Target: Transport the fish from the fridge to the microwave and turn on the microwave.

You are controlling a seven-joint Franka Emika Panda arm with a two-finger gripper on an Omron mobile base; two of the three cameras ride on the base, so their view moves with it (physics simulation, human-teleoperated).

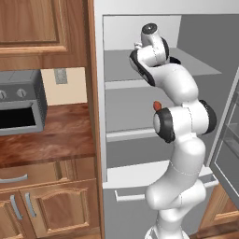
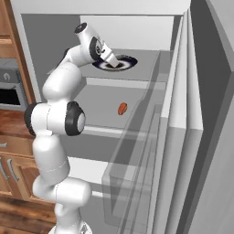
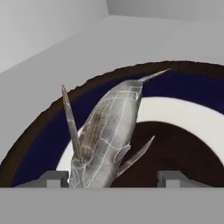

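Hand view: the fish (image 3: 107, 135) is lying in a dark-rimmed bowl (image 3: 183, 109), its pointed snout aiming away.
Claw (image 3: 107, 177): fingers are standing apart, one tip each side of the fish; contact cannot be told.
Right base view: the bowl (image 2: 130, 61) is sitting on the fridge's (image 2: 137, 27) upper shelf (image 2: 141, 73).
Lower shelf: a small orange item (image 2: 122, 109) is resting there.

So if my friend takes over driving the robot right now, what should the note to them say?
End effector: reaching into the fridge over the fish, fingers either side of it; jaws apart, no grip visible yet.
Fish: lying in the dark-rimmed bowl on the upper fridge shelf.
Also there: a small orange-red item on the shelf below.
Done: fridge door open, arm lined up on the fish.
Left: grip the fish, lift it out, carry it to the microwave, put it in, turn the microwave on.
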